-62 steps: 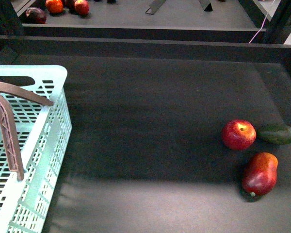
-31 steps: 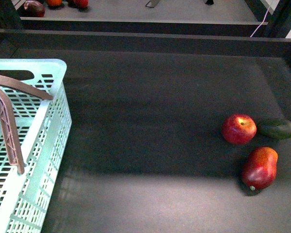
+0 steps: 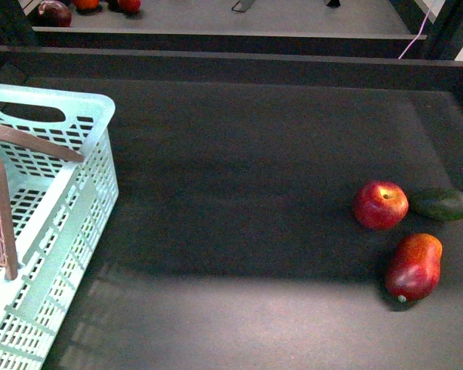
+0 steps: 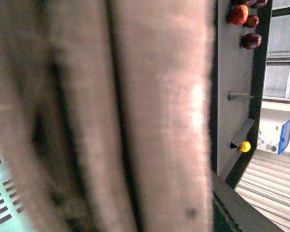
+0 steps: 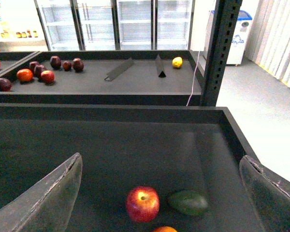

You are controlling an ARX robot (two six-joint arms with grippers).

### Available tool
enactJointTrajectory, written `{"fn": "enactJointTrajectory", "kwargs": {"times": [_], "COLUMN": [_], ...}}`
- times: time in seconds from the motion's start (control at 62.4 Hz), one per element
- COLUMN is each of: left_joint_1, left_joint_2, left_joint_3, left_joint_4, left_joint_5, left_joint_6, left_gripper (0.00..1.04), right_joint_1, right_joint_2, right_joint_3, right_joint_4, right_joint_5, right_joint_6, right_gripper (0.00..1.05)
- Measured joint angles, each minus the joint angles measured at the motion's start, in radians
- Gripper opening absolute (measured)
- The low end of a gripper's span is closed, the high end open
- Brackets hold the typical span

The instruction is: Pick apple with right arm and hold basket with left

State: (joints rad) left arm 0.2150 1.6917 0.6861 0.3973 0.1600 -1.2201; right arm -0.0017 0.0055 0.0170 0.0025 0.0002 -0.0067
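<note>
1. The apple point(image 3: 380, 205) sits on the dark table point(image 3: 239, 193) at about 4 o'clock in the front view, stem dimple up, with nothing touching it.
2. A dark green fruit point(image 3: 443, 204) lies just beside the apple at its 3 o'clock. A red-orange elongated fruit point(image 3: 413, 267) lies near it at its 5 o'clock.
3. The basket point(image 3: 77, 193) fills the 8 o'clock corner of the front view. Two brownish handles are raised across its open top.
4. Neither arm shows in the front view.
5. The right gripper point(image 5: 160, 158) hangs above the table, facing the back shelf point(image 5: 135, 82). Its jaws are spread wide and hold nothing, and the right wrist view shows the apple point(image 5: 142, 204) in the gap between them, well clear of both fingers point(image 5: 53, 193).
6. The left wrist view is almost filled by the blurred handles point(image 4: 150, 121), with basket lattice point(image 4: 2, 203) at one edge. The left gripper itself cannot be made out, so whether its jaws pinch the handles cannot be told.
</note>
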Motion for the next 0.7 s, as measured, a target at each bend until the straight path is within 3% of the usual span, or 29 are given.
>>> {"fn": "enactJointTrajectory", "kwargs": {"times": [0.08,0.416,0.705], "left_joint_1": [-0.008,-0.114,-0.311], "left_joint_2": [-0.003,-0.143,-0.234], "left_joint_3": [0.000,0.051,0.242], "left_joint_4": [-0.010,-0.143,-0.313], "left_joint_5": [-0.001,0.002,-0.014], "left_joint_6": [0.000,-0.003,0.045], "left_gripper": [0.15,0.15,0.15], "right_joint_1": [0.000,0.000,0.000], "right_joint_2": [0.000,0.000,0.000], "right_joint_3": [0.000,0.000,0.000], "right_joint_4": [0.000,0.000,0.000], "right_joint_5": [0.000,0.000,0.000], "right_joint_6": [0.000,0.000,0.000], "right_gripper": [0.96,0.96,0.96]}}
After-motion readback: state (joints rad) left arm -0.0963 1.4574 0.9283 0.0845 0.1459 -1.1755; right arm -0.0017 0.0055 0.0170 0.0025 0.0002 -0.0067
